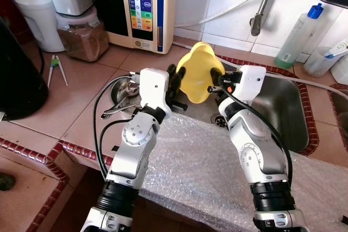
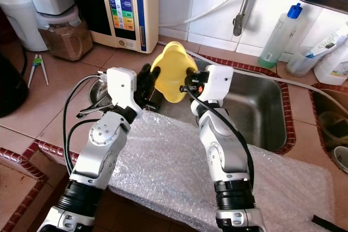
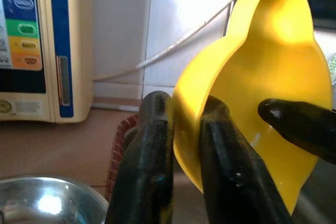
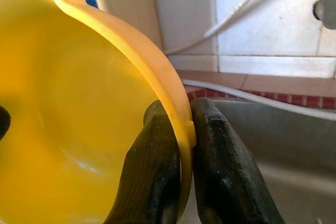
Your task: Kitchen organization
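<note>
The yellow bowl (image 1: 200,73) hangs tilted on edge between both arms, above the sink's (image 1: 283,112) near-left corner. The left pincer (image 3: 184,145) clamps its left rim, the right pincer (image 4: 184,150) its right rim; each is equally near.

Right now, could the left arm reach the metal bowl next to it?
Probably not yet. The left gripper is shut on the yellow bowl's rim, and the right gripper pinches the other side. The metal bowl sits close beside the left arm on the counter, nothing blocking it, but the gripper is busy.
</note>
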Tool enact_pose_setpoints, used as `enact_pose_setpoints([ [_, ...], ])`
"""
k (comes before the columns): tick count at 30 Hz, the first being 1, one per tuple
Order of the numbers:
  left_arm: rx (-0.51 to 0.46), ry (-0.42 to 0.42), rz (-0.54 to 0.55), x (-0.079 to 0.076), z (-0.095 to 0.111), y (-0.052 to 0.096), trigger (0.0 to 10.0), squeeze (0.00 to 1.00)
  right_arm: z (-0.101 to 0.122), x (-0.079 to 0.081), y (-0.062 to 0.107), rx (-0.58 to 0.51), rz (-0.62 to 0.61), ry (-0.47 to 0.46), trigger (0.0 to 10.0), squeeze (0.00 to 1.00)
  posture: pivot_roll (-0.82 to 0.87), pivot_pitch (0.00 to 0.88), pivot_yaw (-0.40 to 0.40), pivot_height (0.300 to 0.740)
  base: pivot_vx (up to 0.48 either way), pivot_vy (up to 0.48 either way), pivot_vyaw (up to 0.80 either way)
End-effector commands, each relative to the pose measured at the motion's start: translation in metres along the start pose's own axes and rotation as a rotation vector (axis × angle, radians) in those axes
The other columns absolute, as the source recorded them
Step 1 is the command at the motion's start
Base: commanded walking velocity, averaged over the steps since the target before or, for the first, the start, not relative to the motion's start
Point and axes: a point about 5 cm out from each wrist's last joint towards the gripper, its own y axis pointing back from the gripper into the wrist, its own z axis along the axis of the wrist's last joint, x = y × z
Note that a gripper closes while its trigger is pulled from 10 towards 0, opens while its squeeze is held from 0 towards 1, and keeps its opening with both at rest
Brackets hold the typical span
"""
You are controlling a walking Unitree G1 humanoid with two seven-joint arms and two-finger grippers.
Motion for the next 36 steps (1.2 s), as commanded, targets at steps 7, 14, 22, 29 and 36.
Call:
enact_pose_setpoints([
  [7, 0.019, -0.019, -0.049, 0.001, 0.002, 0.003, 10.0, 1.00, -0.008, -0.026, -0.002, 0.030, -0.139, 0.096, 0.0, 0.00, 0.01, 0.085, -0.048, 0.740, 0.000, 0.000, 0.00],
  [14, 0.054, -0.018, -0.085, 0.000, -0.002, 0.005, 10.0, 1.00, -0.012, -0.036, -0.001, 0.040, -0.172, 0.115, 0.0, 0.00, 0.00, 0.088, -0.044, 0.740, 0.000, 0.000, 0.00],
  [22, 0.112, -0.073, -0.210, -0.007, -0.006, 0.007, 10.0, 1.00, -0.022, -0.072, 0.002, 0.117, -0.320, 0.269, 0.0, 0.00, 0.01, 0.090, -0.041, 0.740, 0.000, 0.000, 0.00],
  [29, 0.157, -0.070, -0.292, -0.015, -0.011, 0.011, 10.0, 1.00, -0.023, -0.097, 0.005, 0.153, -0.404, 0.341, 0.0, 0.00, 0.01, 0.088, -0.038, 0.740, 0.000, 0.000, 0.00],
  [36, 0.196, -0.092, -0.324, -0.017, -0.015, 0.013, 10.0, 1.00, -0.048, -0.118, 0.016, 0.340, -0.454, 0.316, 10.0, 1.00, 0.01, 0.091, -0.043, 0.740, 0.000, 0.000, 0.00],
])
